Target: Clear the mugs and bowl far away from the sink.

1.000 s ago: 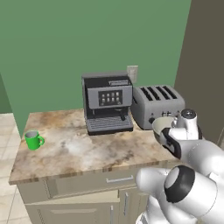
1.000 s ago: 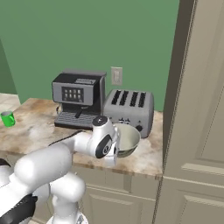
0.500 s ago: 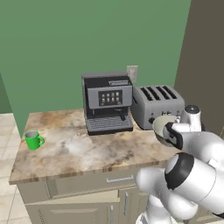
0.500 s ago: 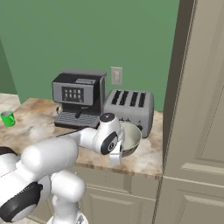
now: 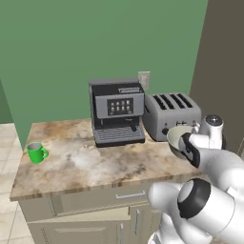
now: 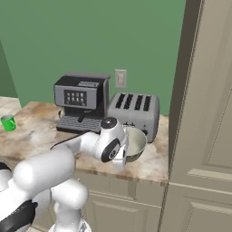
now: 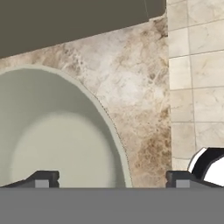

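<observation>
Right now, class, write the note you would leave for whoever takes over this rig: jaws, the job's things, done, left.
Jaws: the gripper is open, straddling the rim of the wide cream-white bowl.
Things: the bowl sits on the marble counter in front of the silver four-slot toaster, at the counter's end by the tall cabinet. The bright green mug stands at the opposite end.
Done: bowl and green mug placed.
Left: lift clear; check for the other mug.

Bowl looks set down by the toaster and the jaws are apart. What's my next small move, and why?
Probably lift the gripper straight up, away from the bowl. Its fingers stand wide with the rim between them, and the bowl appears to rest on the counter beside the toaster. The green mug waits at the far end.
</observation>
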